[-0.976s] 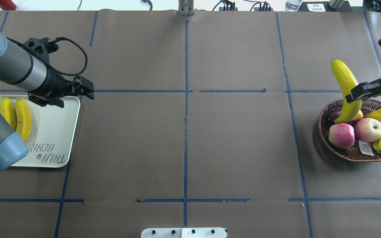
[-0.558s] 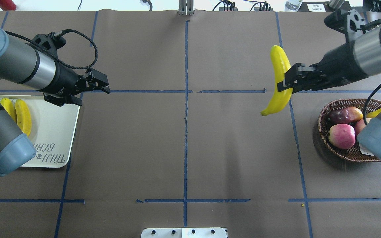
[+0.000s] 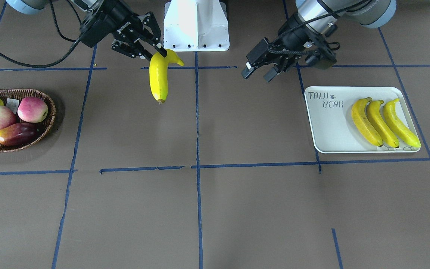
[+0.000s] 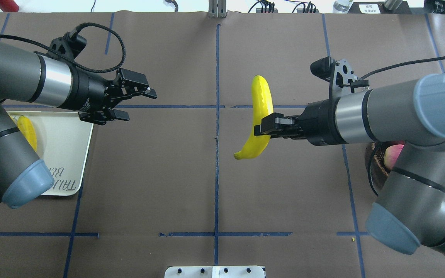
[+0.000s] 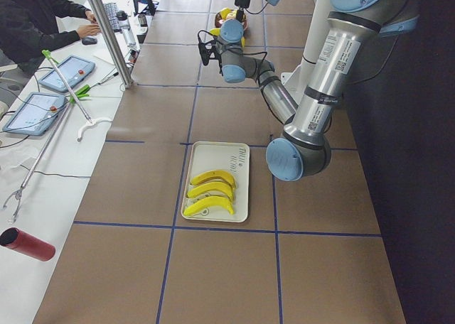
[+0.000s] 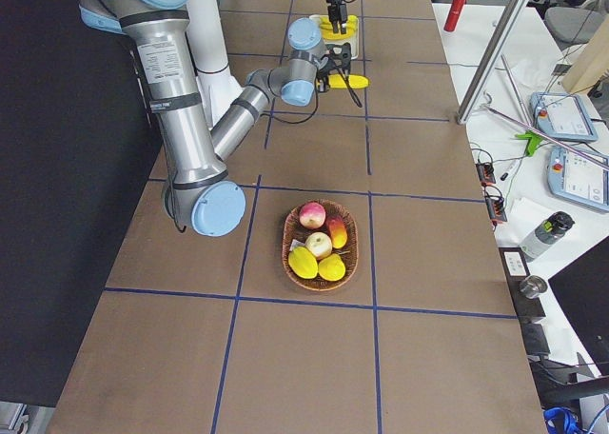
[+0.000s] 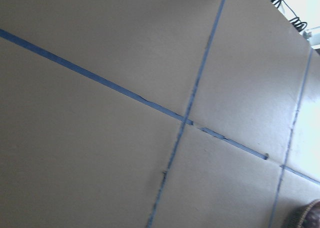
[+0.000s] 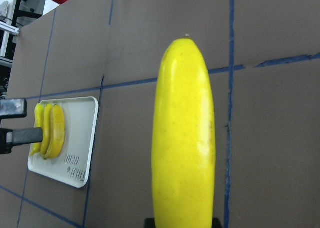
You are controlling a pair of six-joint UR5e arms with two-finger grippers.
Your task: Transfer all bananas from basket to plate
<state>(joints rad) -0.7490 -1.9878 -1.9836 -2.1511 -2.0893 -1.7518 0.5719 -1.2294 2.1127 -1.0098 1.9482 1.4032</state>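
The right gripper (image 4: pixel 263 129), clamped on one banana (image 4: pixel 260 98), now holds it just beside the centre tape line (image 4: pixel 216 173), in from far out on that line's right. The left gripper (image 4: pixel 140 105) is nearer the line too.

The plate (image 3: pixel 330 127) bears printed lettering — "TAIJI BEAR" — near one short edge.

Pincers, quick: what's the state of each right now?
Left pincer: open, holding nothing.
Right pincer: closed on a banana, held above the table.
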